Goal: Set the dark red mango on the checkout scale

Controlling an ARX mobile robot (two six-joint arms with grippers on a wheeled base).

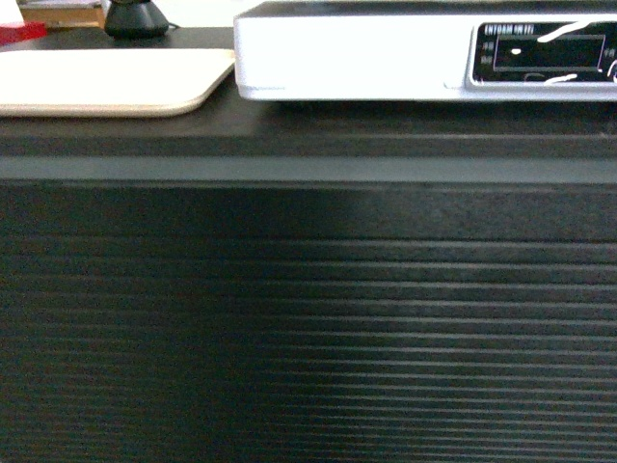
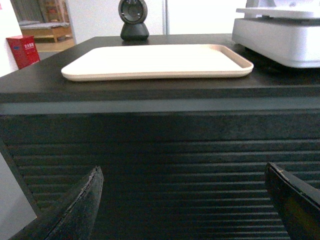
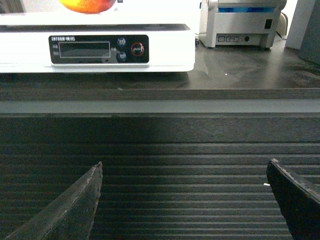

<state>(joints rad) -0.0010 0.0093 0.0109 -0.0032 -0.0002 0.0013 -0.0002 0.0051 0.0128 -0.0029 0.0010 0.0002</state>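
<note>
Beige tray (image 2: 150,62) lies bare; dark red mango (image 3: 87,5) rests on scale (image 3: 100,47)

The checkout (image 3: 160,165) ribbed front blocks both spread grippers; open air lies above its top

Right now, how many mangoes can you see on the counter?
1. The mango sits on the scale, seen only at the top edge of the right wrist view. The tray holds none. The scale's top is out of the head view, so more may be hidden.
</note>
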